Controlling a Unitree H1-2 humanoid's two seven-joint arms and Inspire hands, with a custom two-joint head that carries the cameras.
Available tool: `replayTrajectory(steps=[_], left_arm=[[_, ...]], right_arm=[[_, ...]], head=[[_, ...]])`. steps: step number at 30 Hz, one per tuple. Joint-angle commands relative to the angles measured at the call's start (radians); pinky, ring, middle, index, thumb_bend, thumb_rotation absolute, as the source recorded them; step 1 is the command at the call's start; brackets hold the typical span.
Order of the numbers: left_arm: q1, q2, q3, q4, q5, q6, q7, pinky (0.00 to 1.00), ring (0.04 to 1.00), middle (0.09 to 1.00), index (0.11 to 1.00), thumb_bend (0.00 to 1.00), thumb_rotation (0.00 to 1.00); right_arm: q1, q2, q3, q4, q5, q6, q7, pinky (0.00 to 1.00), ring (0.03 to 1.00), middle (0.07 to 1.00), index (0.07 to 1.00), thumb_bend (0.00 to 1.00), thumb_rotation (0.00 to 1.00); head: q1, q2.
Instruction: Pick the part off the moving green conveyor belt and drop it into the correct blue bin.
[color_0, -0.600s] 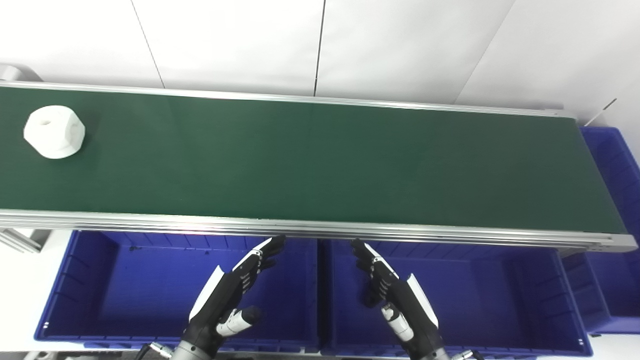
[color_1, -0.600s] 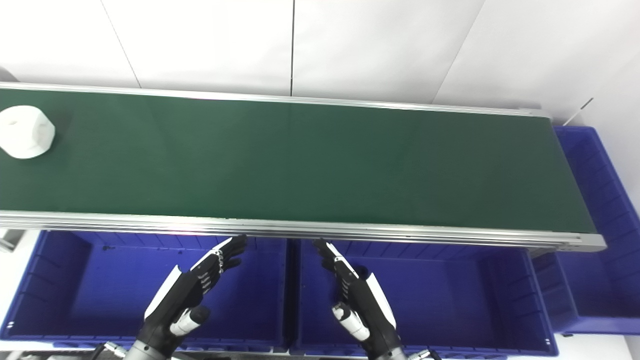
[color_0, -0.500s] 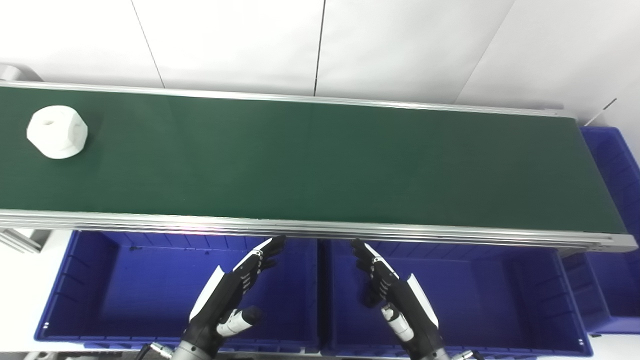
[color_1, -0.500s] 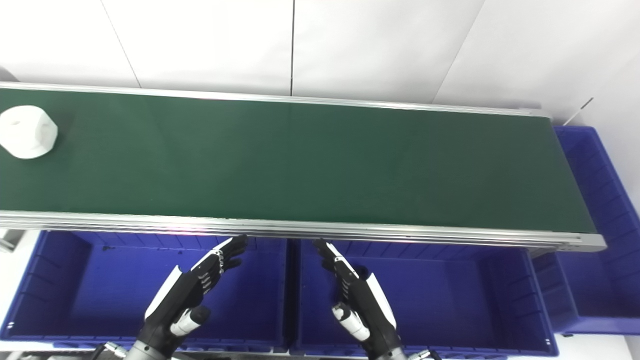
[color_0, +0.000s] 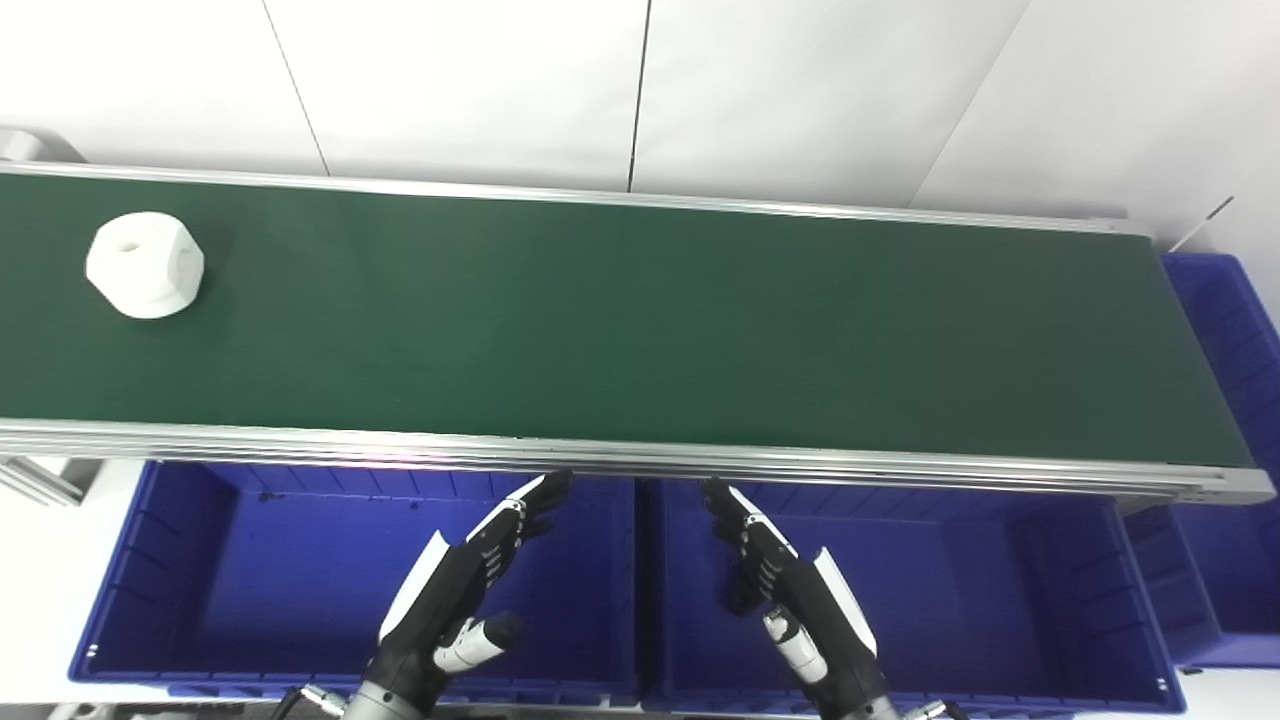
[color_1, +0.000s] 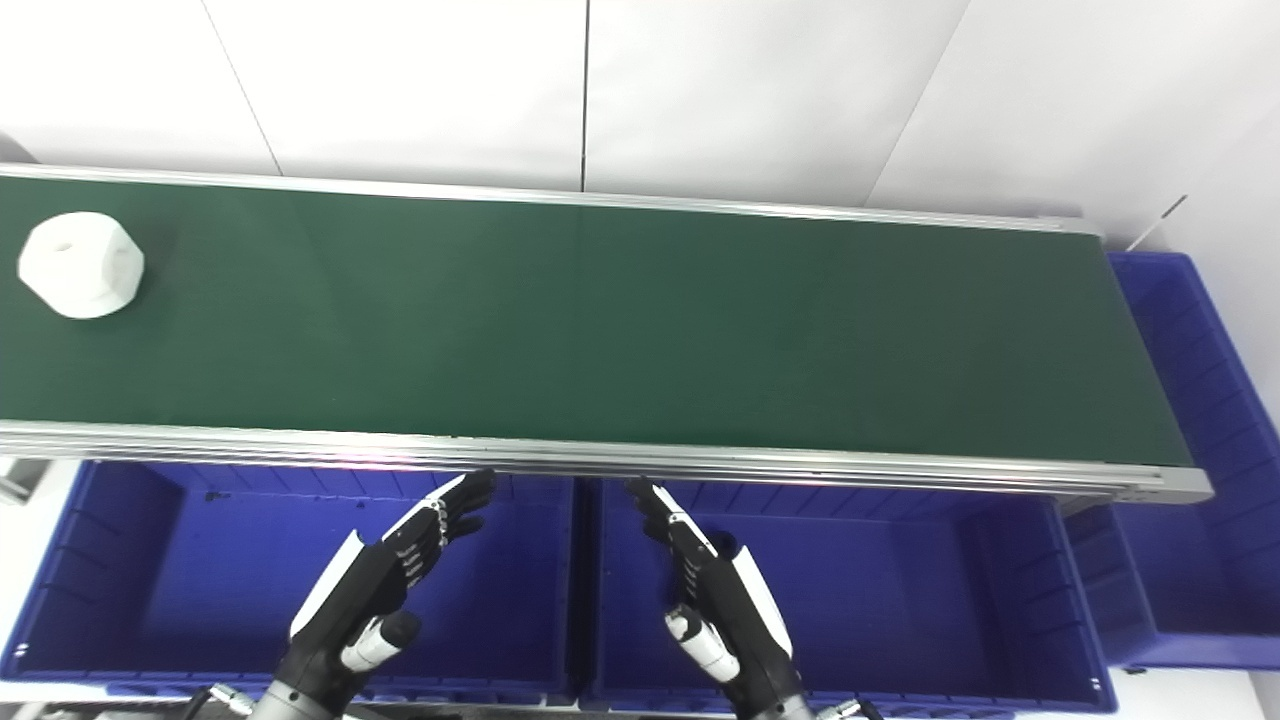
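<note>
White part (color_0: 145, 265) at far left end of green conveyor belt (color_0: 640, 320). Left hand (color_0: 455, 595) and right hand (color_0: 795, 595) below belt's near rail, both spread, holding nothing

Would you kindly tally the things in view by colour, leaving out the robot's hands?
White: 1, the part
Green: 1, the conveyor belt
Blue: 3, the left bin, middle bin, right bin
Total: 5
</note>
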Motion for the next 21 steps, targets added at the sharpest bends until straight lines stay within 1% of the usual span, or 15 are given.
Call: replayTrajectory(steps=[1, 10, 13, 14, 17, 18, 19, 20, 21], left_arm=[[-0.002, -0.002, -0.003, -0.025, -0.005, -0.024, 0.002, 0.90, 0.938, 0.928, 0.899, 0.97, 0.90], [-0.003, -0.001, -0.003, -0.022, -0.004, -0.024, 0.001, 0.90, 0.936, 0.928, 0.900, 0.97, 0.90], [-0.003, -0.002, -0.004, -0.019, -0.001, -0.025, 0.002, 0.90, 0.936, 0.930, 0.900, 0.97, 0.90], [-0.003, -0.002, -0.004, -0.015, -0.002, -0.027, 0.002, 0.90, 0.936, 0.930, 0.900, 0.97, 0.90], [-0.006, -0.003, -0.006, 0.006, -0.002, -0.041, 0.001, 0.90, 0.934, 0.925, 0.902, 0.97, 0.89], [-0.007, -0.005, -0.007, 0.019, 0.002, -0.050, 0.003, 0.90, 0.933, 0.921, 0.901, 0.97, 0.89], [-0.008, -0.006, -0.008, 0.028, 0.005, -0.056, 0.004, 0.90, 0.934, 0.919, 0.899, 0.97, 0.89], [-0.010, -0.009, -0.010, 0.041, 0.009, -0.065, 0.006, 0.90, 0.934, 0.919, 0.899, 0.97, 0.89], [-0.011, -0.011, -0.011, 0.051, 0.011, -0.071, 0.007, 0.90, 0.934, 0.916, 0.898, 0.96, 0.89]], right_arm=[[0.002, -0.006, -0.002, -0.024, 0.004, -0.062, 0.001, 0.94, 0.963, 0.979, 0.933, 0.95, 0.99], [0.000, -0.007, -0.003, -0.016, 0.006, -0.062, 0.000, 0.94, 0.962, 0.978, 0.930, 0.95, 0.99], [-0.001, -0.007, -0.003, -0.012, 0.003, -0.063, -0.002, 0.93, 0.961, 0.977, 0.930, 0.95, 0.99], [-0.001, -0.008, -0.002, -0.009, 0.005, -0.063, -0.001, 0.93, 0.961, 0.977, 0.930, 0.95, 0.99], [-0.003, -0.011, -0.003, 0.003, 0.003, -0.064, -0.002, 0.93, 0.960, 0.980, 0.932, 0.96, 0.99], [-0.005, -0.012, -0.004, 0.011, 0.003, -0.063, -0.003, 0.92, 0.958, 0.980, 0.932, 0.96, 0.99], [-0.006, -0.014, -0.004, 0.017, 0.004, -0.063, -0.004, 0.92, 0.957, 0.979, 0.932, 0.96, 0.99], [-0.008, -0.016, -0.005, 0.028, 0.011, -0.063, -0.001, 0.92, 0.957, 0.979, 0.932, 0.96, 0.99], [-0.010, -0.017, -0.005, 0.036, 0.017, -0.063, 0.001, 0.93, 0.959, 0.980, 0.933, 0.96, 0.99]], head=[[0.001, 0.000], [0.001, 0.000], [0.005, -0.010], [0.018, -0.025], [0.032, -0.042], [0.048, -0.063], [0.048, -0.063], [0.066, -0.091], [0.066, -0.091]])
